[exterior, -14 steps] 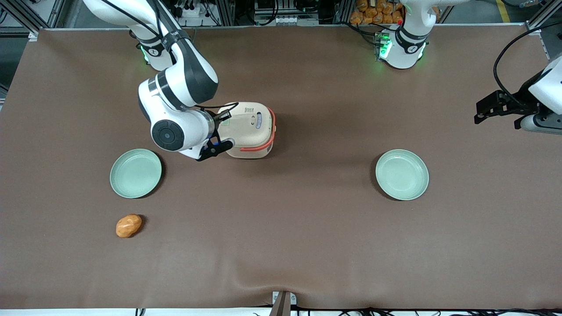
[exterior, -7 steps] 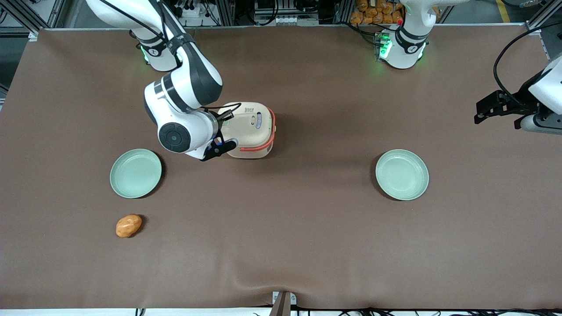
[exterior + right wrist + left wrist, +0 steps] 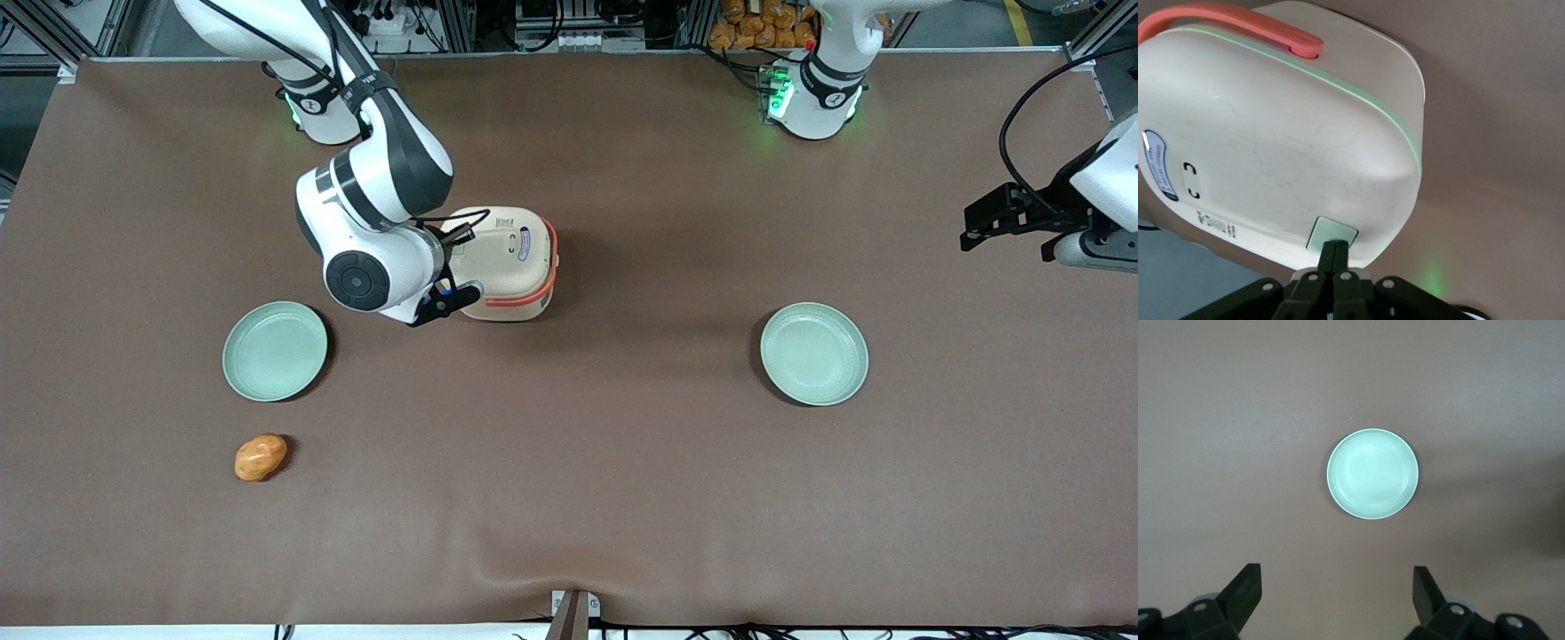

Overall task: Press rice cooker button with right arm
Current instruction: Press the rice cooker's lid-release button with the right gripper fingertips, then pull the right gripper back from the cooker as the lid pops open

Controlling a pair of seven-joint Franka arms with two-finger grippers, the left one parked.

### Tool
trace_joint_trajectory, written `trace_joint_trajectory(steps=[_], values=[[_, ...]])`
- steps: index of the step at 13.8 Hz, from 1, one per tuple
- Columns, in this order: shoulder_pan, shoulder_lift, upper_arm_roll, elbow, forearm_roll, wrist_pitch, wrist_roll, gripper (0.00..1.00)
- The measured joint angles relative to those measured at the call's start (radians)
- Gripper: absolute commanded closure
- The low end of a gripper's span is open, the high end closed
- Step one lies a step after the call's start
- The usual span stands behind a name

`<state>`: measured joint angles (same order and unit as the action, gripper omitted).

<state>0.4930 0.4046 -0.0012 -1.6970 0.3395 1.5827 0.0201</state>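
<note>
The rice cooker (image 3: pixel 507 262) is cream with a coral-orange handle band and stands mid-table, lid shut. In the right wrist view the rice cooker (image 3: pixel 1285 147) fills the frame, with a pale green rim and a pale green square button (image 3: pixel 1331 235) on its lid edge. My right arm (image 3: pixel 369 222) reaches over the cooker's side toward the working arm's end. Its gripper (image 3: pixel 1333 248) is shut, fingers pressed together, tips resting on the button. In the front view the gripper (image 3: pixel 453 298) sits at the cooker's edge, partly hidden by the wrist.
A pale green plate (image 3: pixel 275 350) lies nearer the front camera than the arm. A second green plate (image 3: pixel 813 353) lies toward the parked arm's end, also in the left wrist view (image 3: pixel 1372 474). An orange bread roll (image 3: pixel 260 456) lies near the front edge.
The right arm's wrist has moved only slightly closer to the cooker over the last second, with the shut fingertips on the button. The cooker has not moved.
</note>
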Motion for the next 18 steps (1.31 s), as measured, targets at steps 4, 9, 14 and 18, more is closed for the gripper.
trace_joint_trajectory(steps=[4,9,14,18], values=[[0.003,0.005,0.000,0.001,0.002,0.005,0.000,1.00],[0.003,0.002,-0.005,0.020,0.002,0.006,0.000,0.56],[-0.012,-0.017,-0.014,0.131,0.002,-0.038,0.000,0.00],[-0.067,-0.058,-0.020,0.174,0.002,-0.050,0.000,0.00]])
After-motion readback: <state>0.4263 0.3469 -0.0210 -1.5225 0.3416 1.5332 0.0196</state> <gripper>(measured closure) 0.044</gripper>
